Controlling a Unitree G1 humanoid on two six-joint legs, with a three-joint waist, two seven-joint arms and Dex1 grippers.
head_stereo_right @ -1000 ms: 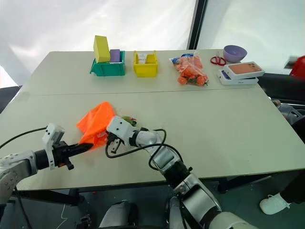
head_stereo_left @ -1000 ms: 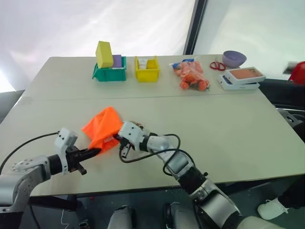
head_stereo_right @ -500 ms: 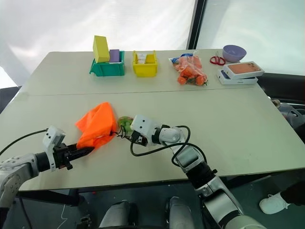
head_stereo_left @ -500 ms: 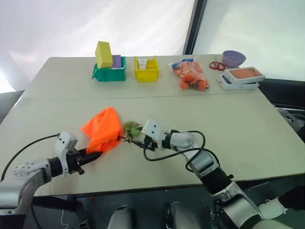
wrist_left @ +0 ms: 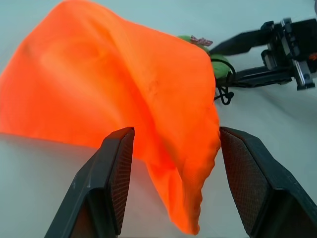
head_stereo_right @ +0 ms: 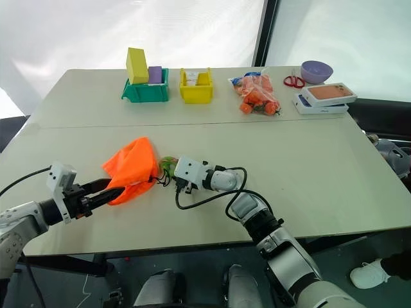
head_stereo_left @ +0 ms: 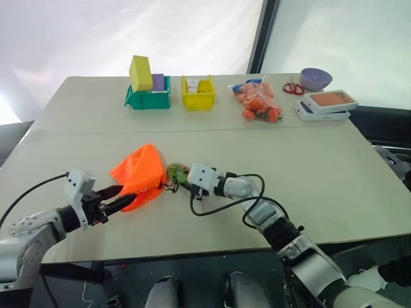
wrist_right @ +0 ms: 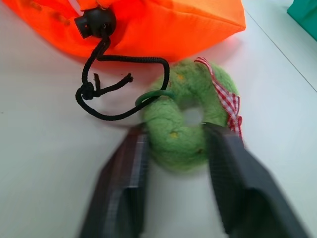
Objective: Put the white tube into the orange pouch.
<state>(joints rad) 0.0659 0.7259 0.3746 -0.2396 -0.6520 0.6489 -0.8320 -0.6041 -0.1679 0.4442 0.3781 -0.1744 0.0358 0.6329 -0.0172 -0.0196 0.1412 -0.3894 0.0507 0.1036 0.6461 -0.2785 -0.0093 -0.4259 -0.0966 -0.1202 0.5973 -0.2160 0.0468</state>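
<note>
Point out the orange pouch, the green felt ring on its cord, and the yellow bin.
orange pouch (head_stereo_left: 138,170): left eye view, middle of the fabric.
green felt ring (wrist_right: 171,134): right wrist view, its fuzzy left side.
yellow bin (head_stereo_left: 197,101): left eye view, front wall.

orange pouch (head_stereo_left: 137,174) | crumpled, on table | black cord, green felt ring

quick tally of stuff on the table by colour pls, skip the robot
orange: 2, pouch, bag of orange items
green: 2, bin, felt ring
yellow: 2, bin, block
purple: 2, bowl, block
red: 1, scissors
white: 1, boxes
total: 10
</note>
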